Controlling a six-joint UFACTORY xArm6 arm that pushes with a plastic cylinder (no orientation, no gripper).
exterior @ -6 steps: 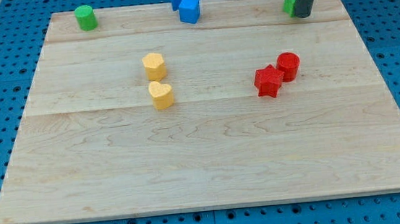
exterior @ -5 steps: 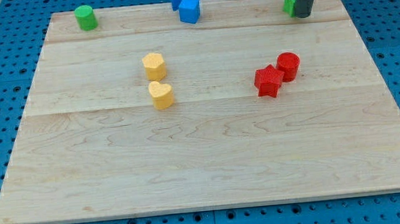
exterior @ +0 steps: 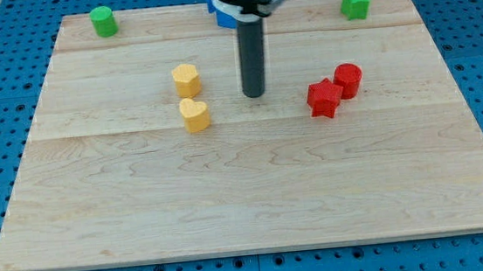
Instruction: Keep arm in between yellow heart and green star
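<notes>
The yellow heart lies left of the board's middle. The green star sits at the view's top right corner of the board. My tip rests on the board between them, to the right of the heart and down-left of the star, closer to the heart. It touches no block.
A yellow hexagon-like block stands just above the heart. A red star and a red cylinder sit to the right of my tip. A green cylinder is at the top left. Blue blocks are partly hidden behind the arm.
My tip moved from beside the green star at the top right down and left to the board's middle. The star is now fully visible. No block moved.
</notes>
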